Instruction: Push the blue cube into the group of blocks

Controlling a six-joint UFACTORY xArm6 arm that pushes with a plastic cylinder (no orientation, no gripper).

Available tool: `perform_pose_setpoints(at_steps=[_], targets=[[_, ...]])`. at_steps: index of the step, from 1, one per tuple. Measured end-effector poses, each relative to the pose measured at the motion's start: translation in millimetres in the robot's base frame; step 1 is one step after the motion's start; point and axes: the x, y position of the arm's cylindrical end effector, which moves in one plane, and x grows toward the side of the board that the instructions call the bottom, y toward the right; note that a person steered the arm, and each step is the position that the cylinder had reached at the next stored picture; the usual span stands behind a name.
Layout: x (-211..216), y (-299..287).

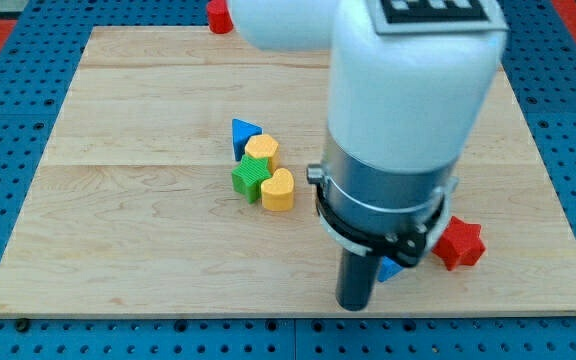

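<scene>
The blue cube (pixel 391 268) is mostly hidden behind my rod at the view's lower right; only a small blue corner shows. My tip (pixel 354 304) is at the rod's lower end, just left of and below that corner, close to or touching it. The group of blocks lies up and to the left at the board's middle: a blue triangle (pixel 244 134), a yellow block (pixel 262 150), a green block (pixel 249 178) and a yellow heart (pixel 278 189), all packed together. A red star-shaped block (pixel 460 243) lies just right of the blue cube.
The arm's white and grey body (pixel 408 120) covers much of the board's right half. A red block (pixel 219 16) sits at the wooden board's top edge (pixel 148 35). Blue pegboard (pixel 8 150) surrounds the board.
</scene>
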Motion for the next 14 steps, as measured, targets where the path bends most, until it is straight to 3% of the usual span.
perform_pose_setpoints(at_steps=[2,4,8,12,13,14], targets=[[-9.5,33.8],[-29.5,16.3],[-116.9,9.0],[-145.4,133.4],[-151.3,125.1],[-151.0,71.0]])
